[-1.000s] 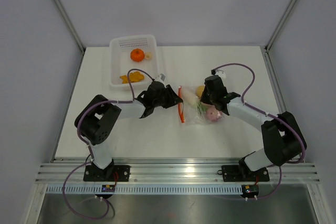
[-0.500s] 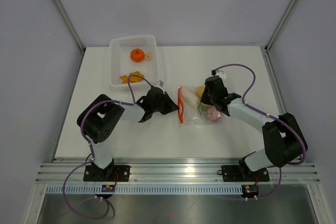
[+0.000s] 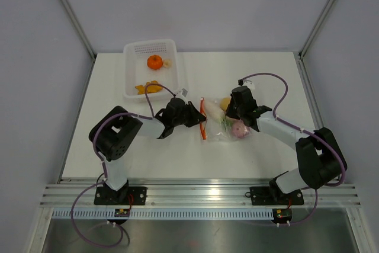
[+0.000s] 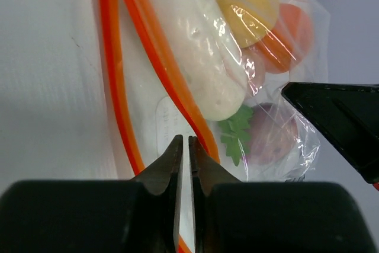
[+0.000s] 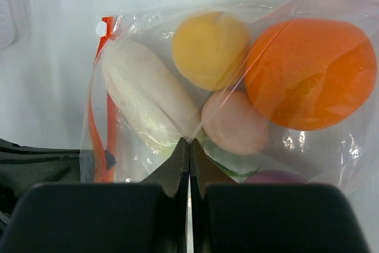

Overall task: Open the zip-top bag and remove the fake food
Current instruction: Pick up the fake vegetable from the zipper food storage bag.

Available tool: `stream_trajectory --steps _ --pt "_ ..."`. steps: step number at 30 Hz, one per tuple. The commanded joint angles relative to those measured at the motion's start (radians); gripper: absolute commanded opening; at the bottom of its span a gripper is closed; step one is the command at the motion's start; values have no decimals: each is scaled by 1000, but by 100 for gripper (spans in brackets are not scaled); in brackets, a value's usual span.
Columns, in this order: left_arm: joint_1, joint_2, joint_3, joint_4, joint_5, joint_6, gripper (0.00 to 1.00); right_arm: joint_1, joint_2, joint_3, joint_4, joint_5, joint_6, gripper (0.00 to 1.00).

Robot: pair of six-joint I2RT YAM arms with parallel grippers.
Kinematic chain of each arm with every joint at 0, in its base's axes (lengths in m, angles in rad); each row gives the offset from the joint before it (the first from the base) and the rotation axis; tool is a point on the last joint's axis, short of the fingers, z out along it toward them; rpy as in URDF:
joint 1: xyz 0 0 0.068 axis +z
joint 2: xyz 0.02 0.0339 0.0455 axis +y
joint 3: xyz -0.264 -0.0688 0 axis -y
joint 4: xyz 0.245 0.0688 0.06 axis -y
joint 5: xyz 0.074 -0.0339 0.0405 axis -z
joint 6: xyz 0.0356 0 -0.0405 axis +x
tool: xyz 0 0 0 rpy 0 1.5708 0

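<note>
Clear zip-top bag (image 3: 214,133) holding fake food (image 3: 240,128), white basket (image 3: 151,47) well apart beyond

White perforated basket (image 3: 151,47) stands upright at the far left of the white desk (image 3: 148,152), near its back edge. Grey walls enclose the desk. Aluminium rail (image 3: 201,194) runs along the near edge.

One zip-top bag (image 3: 214,133), five fake foods (image 5: 210,48) inside, one basket (image 3: 127,72)
</note>
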Motion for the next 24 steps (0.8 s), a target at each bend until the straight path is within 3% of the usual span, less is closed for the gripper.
stream_trajectory --steps 1,4,15,24 --pt "-26 31 10 84 28 -2 12 9 -37 -6 48 -30 12 0" --pt "-38 64 9 102 51 -12 13 9 -36 -9 51 -42 12 0" --pt "-54 26 -109 424 43 -85 23 9 -39 -24 74 -67 22 0" --pt "-52 -29 -89 337 6 -17 46 11 -42 -49 97 -98 36 0"
